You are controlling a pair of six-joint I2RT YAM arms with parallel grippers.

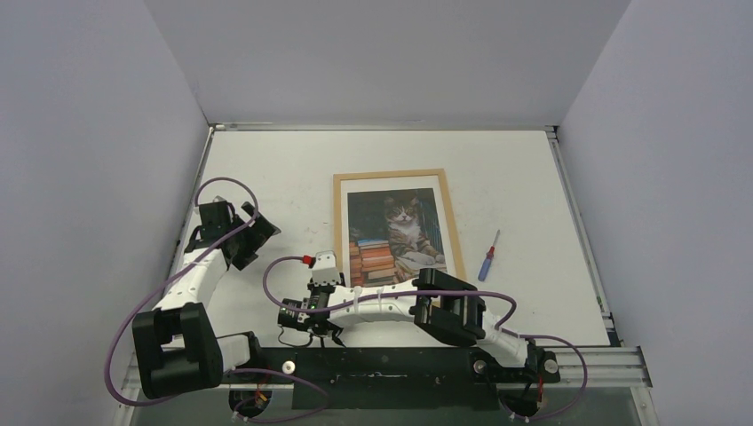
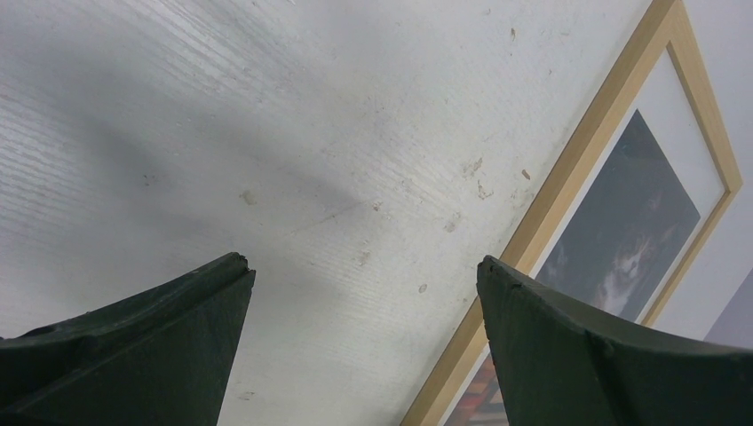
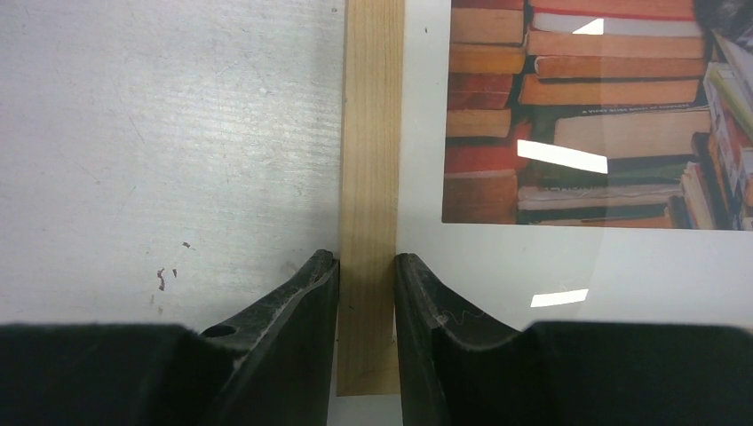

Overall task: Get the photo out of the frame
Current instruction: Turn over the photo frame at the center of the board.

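The light wooden frame [image 1: 397, 174] lies flat in the middle of the table with the photo [image 1: 395, 235] in it: a cat on stacked books, with a white border. My right gripper [image 3: 367, 259] straddles the frame's left rail [image 3: 373, 133] close to the near-left corner, one finger against each side of the wood. In the top view this gripper [image 1: 337, 282] is mostly hidden under its own arm. The photo [image 3: 577, 106] lies just right of the rail. My left gripper [image 2: 364, 266] hangs open over bare table left of the frame [image 2: 586, 151], holding nothing.
A small screwdriver [image 1: 487, 257] with a red and blue handle lies on the table right of the frame. Grey walls close in the white table [image 1: 266, 169] on three sides. The left arm [image 1: 191, 284] stands near the left wall.
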